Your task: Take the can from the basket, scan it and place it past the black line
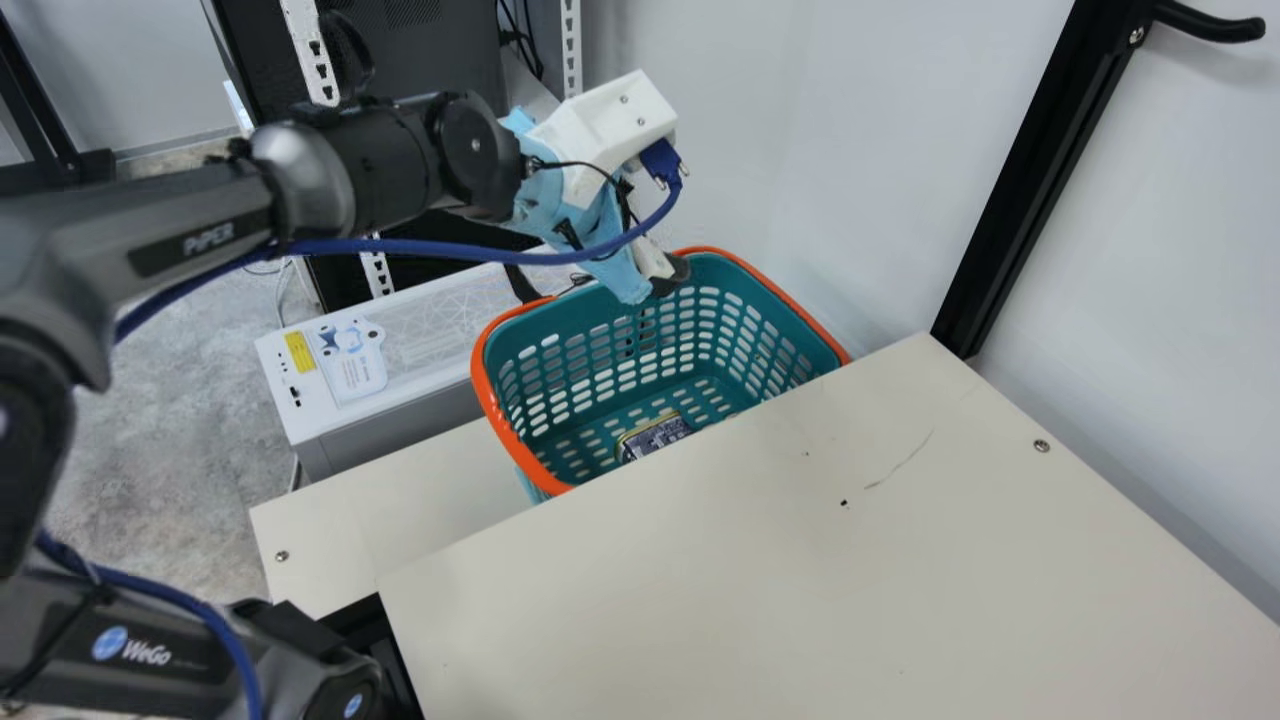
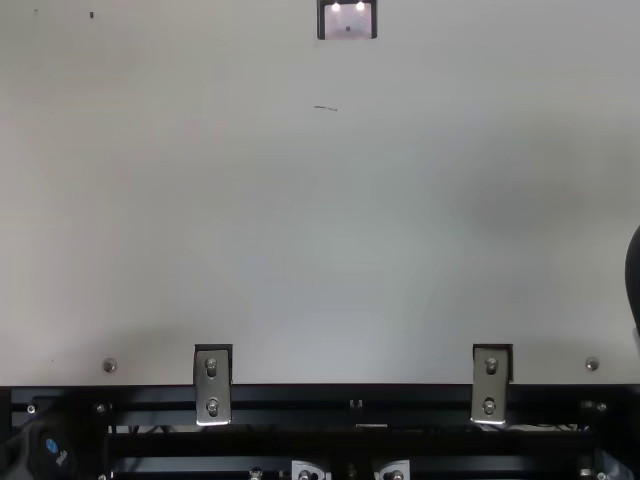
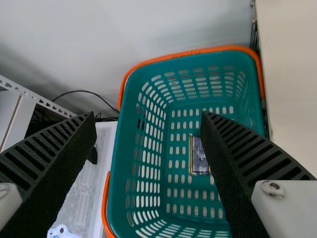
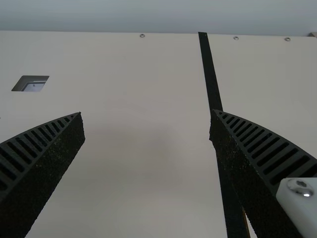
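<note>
My left gripper (image 1: 665,275) hangs over the far rim of the teal basket (image 1: 580,318). At the basket's bottom lies the can (image 1: 655,437), dark-labelled with a gold edge. In the left wrist view, that gripper (image 3: 148,118) is open above the basket (image 3: 198,51); one finger partly covers the can (image 3: 199,157). Nothing is between the fingers. The right wrist view has my right gripper (image 4: 147,116) open and empty over the table, one finger overlapping the black line (image 4: 210,74).
A scanner window (image 2: 348,22) is set into the cream table (image 2: 300,220), and the same window (image 4: 33,84) appears in the right wrist view. The basket stands beside the table edge, close to a wall. A white cabinet (image 1: 430,330) is behind it.
</note>
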Robot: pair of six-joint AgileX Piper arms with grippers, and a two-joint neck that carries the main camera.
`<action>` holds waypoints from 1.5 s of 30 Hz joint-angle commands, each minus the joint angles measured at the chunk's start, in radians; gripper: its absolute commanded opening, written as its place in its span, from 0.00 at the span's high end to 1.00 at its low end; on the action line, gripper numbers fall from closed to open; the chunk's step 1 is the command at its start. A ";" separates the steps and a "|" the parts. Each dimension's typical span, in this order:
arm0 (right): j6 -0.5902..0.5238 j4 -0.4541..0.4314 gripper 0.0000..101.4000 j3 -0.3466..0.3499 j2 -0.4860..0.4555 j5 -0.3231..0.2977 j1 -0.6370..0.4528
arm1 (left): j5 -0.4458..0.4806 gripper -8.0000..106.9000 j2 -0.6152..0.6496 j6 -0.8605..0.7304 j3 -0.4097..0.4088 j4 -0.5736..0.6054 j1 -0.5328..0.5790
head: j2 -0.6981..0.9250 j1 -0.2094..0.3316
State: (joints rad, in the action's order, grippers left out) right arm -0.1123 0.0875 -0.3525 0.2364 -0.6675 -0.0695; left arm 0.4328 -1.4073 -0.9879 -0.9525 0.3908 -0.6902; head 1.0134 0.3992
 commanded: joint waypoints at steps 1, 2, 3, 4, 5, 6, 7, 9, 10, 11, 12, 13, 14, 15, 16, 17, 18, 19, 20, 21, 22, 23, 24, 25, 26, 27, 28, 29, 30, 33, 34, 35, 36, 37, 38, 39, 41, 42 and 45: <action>0.000 0.000 0.00 0.000 0.000 0.000 0.000 | 0.006 0.15 -0.025 -0.018 -0.008 0.000 -0.008 | 0.204 0.014; 0.000 0.000 0.00 0.000 0.000 0.000 0.000 | 0.008 0.15 -0.035 -0.021 -0.012 -0.004 -0.010 | 0.204 0.014; 0.000 0.000 0.00 0.000 0.000 0.000 0.000 | 0.010 0.15 -0.045 -0.023 -0.016 -0.007 -0.012 | 0.204 0.014; 0.000 0.000 0.00 0.000 0.000 0.000 0.000 | 0.011 0.15 -0.054 -0.023 -0.020 -0.012 -0.012 | 0.204 0.014; 0.000 0.000 0.00 0.000 0.000 0.000 0.000 | 0.012 0.15 -0.064 -0.022 -0.023 -0.018 -0.013 | 0.204 0.014; 0.000 0.000 0.00 0.000 0.000 0.000 0.000 | 0.014 0.15 -0.072 -0.018 -0.027 -0.025 -0.012 | 0.204 0.014; 0.000 0.000 0.00 0.000 0.000 0.000 0.000 | 0.014 0.15 -0.081 -0.014 -0.031 -0.032 -0.011 | 0.204 0.014; 0.000 0.000 0.00 0.000 0.000 0.000 0.000 | 0.015 0.15 -0.100 -0.004 -0.038 -0.049 -0.009 | 0.204 0.014; 0.000 0.000 0.00 0.000 0.000 0.000 0.000 | 0.015 0.15 -0.109 0.003 -0.041 -0.057 -0.007 | 0.204 0.014; 0.000 0.000 0.00 0.000 0.000 0.000 0.000 | 0.016 0.15 -0.118 0.009 -0.045 -0.065 -0.005 | 0.204 0.014; 0.000 0.000 0.00 0.000 0.000 0.000 0.000 | 0.018 0.15 -0.126 0.015 -0.048 -0.072 -0.004 | 0.204 0.014; 0.000 0.000 0.00 0.000 0.000 0.000 0.000 | 0.019 0.15 -0.135 0.022 -0.051 -0.078 -0.002 | 0.204 0.014; 0.000 0.000 0.00 0.000 0.000 0.000 0.000 | 0.019 0.15 -0.145 0.028 -0.054 -0.083 -0.001 | 0.204 0.014; 0.000 0.000 0.00 0.000 0.000 0.000 0.000 | 0.020 0.15 -0.154 0.033 -0.056 -0.087 0.001 | 0.204 0.014; 0.000 0.000 0.00 0.000 0.000 0.000 0.000 | 0.019 0.15 -0.164 0.037 -0.058 -0.092 0.001 | 0.204 0.014; 0.000 0.000 0.00 0.000 0.000 0.000 0.000 | 0.018 0.15 -0.175 0.043 -0.060 -0.097 0.002 | 0.204 0.014; 0.000 0.000 0.00 0.000 0.000 0.000 0.000 | 0.015 0.15 -0.185 0.047 -0.060 -0.099 0.002 | 0.204 0.014; 0.000 0.000 0.00 0.000 0.000 0.000 0.000 | 0.013 0.15 -0.196 0.053 -0.061 -0.103 0.003 | 0.204 0.014; 0.000 0.000 0.00 0.000 0.000 0.000 0.000 | 0.011 0.15 -0.207 0.057 -0.061 -0.105 0.004 | 0.204 0.014; 0.000 0.000 0.00 0.000 0.000 0.000 0.000 | 0.007 0.15 -0.218 0.061 -0.060 -0.108 0.005 | 0.204 0.014; 0.000 0.000 0.00 0.000 0.000 0.000 0.000 | 0.004 0.15 -0.230 0.065 -0.059 -0.110 0.006 | 0.204 0.014; 0.000 0.000 0.00 0.000 0.000 0.000 0.000 | -0.001 0.15 -0.243 0.069 -0.059 -0.112 0.007 | 0.204 0.014; 0.000 0.000 0.00 0.000 0.000 0.000 0.000 | -0.005 0.15 -0.254 0.072 -0.059 -0.113 0.008 | 0.204 0.014; 0.000 0.000 0.00 0.000 0.000 0.000 0.000 | -0.010 0.15 -0.267 0.074 -0.059 -0.113 0.008 | 0.204 0.014; 0.000 0.000 0.00 0.000 0.000 0.000 0.000 | -0.015 0.15 -0.279 0.077 -0.060 -0.114 0.009 | 0.204 0.014; 0.000 0.000 0.00 0.000 0.000 0.000 0.000 | -0.020 0.15 -0.291 0.079 -0.061 -0.113 0.010 | 0.204 0.014; 0.000 0.000 0.00 0.000 0.000 0.000 0.000 | -0.023 0.15 -0.303 0.081 -0.063 -0.112 0.010 | 0.204 0.014; 0.000 0.000 0.00 0.000 0.000 0.000 0.000 | -0.027 0.15 -0.315 0.083 -0.065 -0.110 0.010 | 0.204 0.014; 0.000 0.000 0.00 0.000 0.000 0.000 0.000 | -0.030 0.15 -0.327 0.084 -0.068 -0.107 0.010 | 0.204 0.014; 0.000 0.000 0.00 0.000 0.000 0.000 0.000 | -0.039 0.15 -0.364 0.082 -0.079 -0.096 0.009 | 0.204 0.014; 0.000 0.000 0.00 0.000 0.000 0.000 0.000 | -0.041 0.15 -0.377 0.082 -0.084 -0.092 0.009 | 0.204 0.014; 0.000 0.000 0.00 0.000 0.000 0.000 0.000 | -0.043 0.15 -0.390 0.081 -0.089 -0.089 0.008 | 0.204 0.014; 0.000 0.000 0.00 0.000 0.000 0.000 0.000 | -0.045 0.15 -0.404 0.080 -0.096 -0.086 0.007 | 0.204 0.014; 0.000 0.000 0.00 0.000 0.000 0.000 0.000 | -0.047 0.15 -0.416 0.081 -0.102 -0.082 0.006 | 0.204 0.014; 0.000 0.000 0.00 0.000 0.000 0.000 0.000 | -0.048 0.15 -0.430 0.082 -0.108 -0.079 0.004 | 0.204 0.014; 0.000 0.000 0.00 0.000 0.000 0.000 0.000 | -0.049 0.15 -0.443 0.081 -0.115 -0.075 0.003 | 0.204 0.014; 0.000 0.000 0.00 0.000 0.000 0.000 0.000 | -0.051 0.15 -0.471 0.082 -0.126 -0.070 -0.001 | 0.204 0.014; 0.000 0.000 0.00 0.000 0.000 0.000 0.000 | -0.052 0.15 -0.484 0.083 -0.132 -0.069 -0.002 | 0.204 0.014; 0.000 0.000 0.00 0.000 0.000 0.000 0.000 | -0.058 0.15 -0.527 0.088 -0.150 -0.069 -0.004 | 0.204 0.014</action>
State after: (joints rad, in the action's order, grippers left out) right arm -0.1123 0.0875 -0.3525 0.2364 -0.6675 -0.0695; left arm 0.3735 -1.9138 -0.9021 -1.0975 0.3215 -0.6942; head 1.0134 0.3992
